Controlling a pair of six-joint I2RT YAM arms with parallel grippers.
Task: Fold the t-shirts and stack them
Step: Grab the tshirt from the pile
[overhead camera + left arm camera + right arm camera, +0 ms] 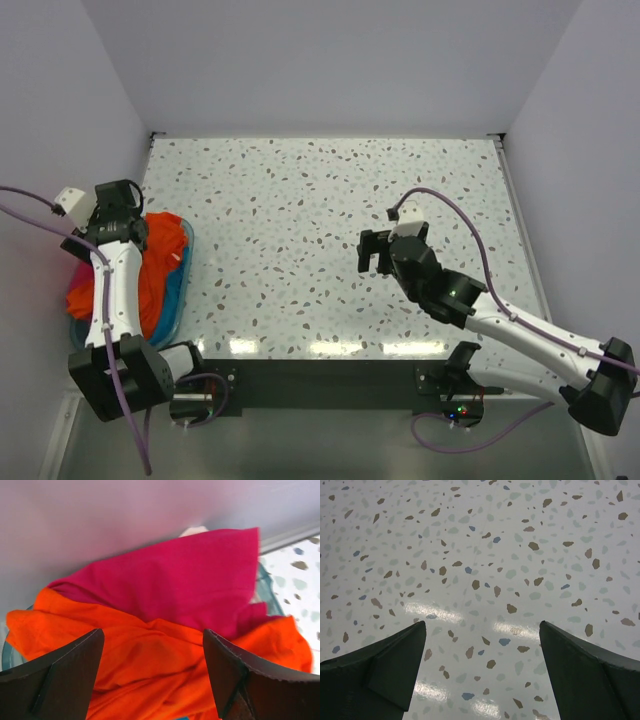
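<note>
T-shirts (150, 262) are lying heaped in the tub (267, 587) at the table's (330, 190) left edge, where the left gripper (152, 645), hovering spread over the orange shirt (125, 630), should be pinching one layer only, while the right gripper (482, 630) is hanging spread over the table's right half.

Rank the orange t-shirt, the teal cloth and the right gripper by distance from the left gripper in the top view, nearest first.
1. orange t-shirt, just beneath the left gripper, slightly to its right.
2. teal cloth, at the orange shirt's near-right edge.
3. right gripper, far off to the right.
</note>
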